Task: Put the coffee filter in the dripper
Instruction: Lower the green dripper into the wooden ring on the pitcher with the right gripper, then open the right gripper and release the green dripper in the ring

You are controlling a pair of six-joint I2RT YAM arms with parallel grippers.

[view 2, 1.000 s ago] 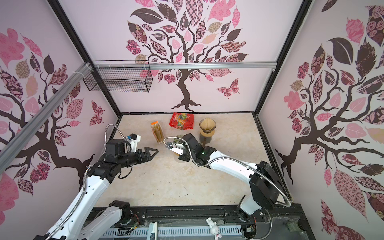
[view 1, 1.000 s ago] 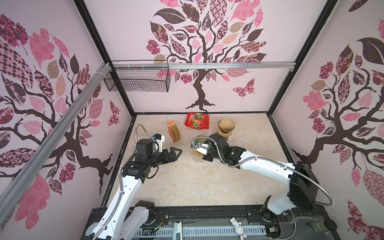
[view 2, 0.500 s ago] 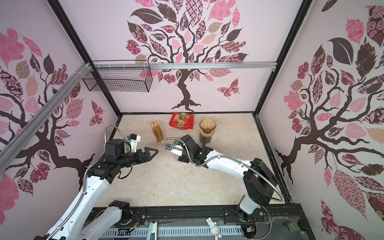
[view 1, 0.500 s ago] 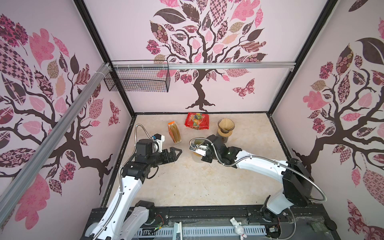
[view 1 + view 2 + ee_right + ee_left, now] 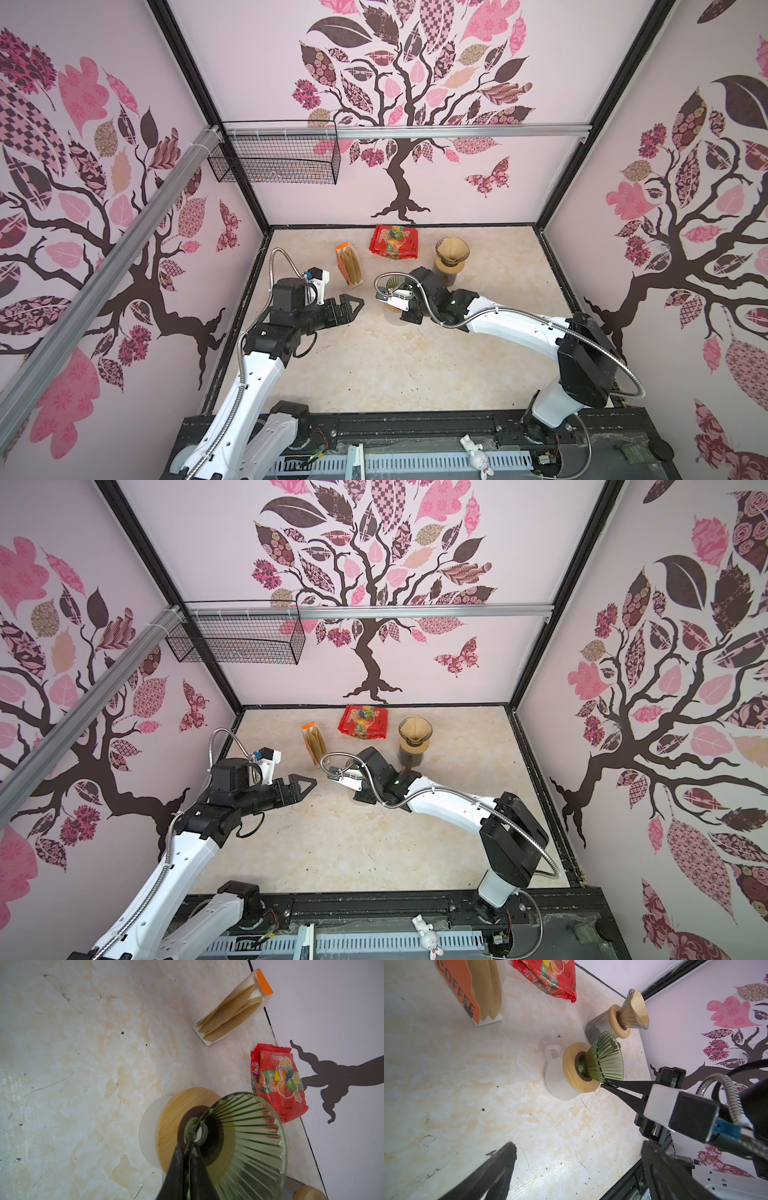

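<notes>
Compared with one second ago, the right arm (image 5: 511, 324) has drawn the green ribbed glass dripper (image 5: 604, 1059) a little across the beige marble-look tabletop (image 5: 395, 365), toward the left jaws. The left arm (image 5: 266, 365) has not moved. I judge this a preparing step: the dripper is brought nearer and steadied, so that the other arm can fetch a filter.

The right jaws are closed thin on the dripper's rim, one finger (image 5: 176, 1169) outside the glass wall and one inside. The left jaws stand fully open and hold nothing.

The brown paper coffee filters (image 5: 226, 1012) are, all but one, in their orange and white cardboard box (image 5: 454, 997). It stands upright beyond the tips of the left jaws, apart from them. So the main step is not yet begun.

The dripper is a smooth transparent cone with fine ribs. It sits in a flat round collar of pale wood (image 5: 571, 1072) on a matte white mug (image 5: 556, 1080). Glass is slippery and the stack only rests, so the pinch could tip it. The filters are thin folded sheets packed close, and taking only one looks delicate.

Just beside the right jaws, a second clear glass dripper (image 5: 633, 1009) already carries a filter. Ahead of them lies a glossy red candy bag (image 5: 394, 241).
</notes>
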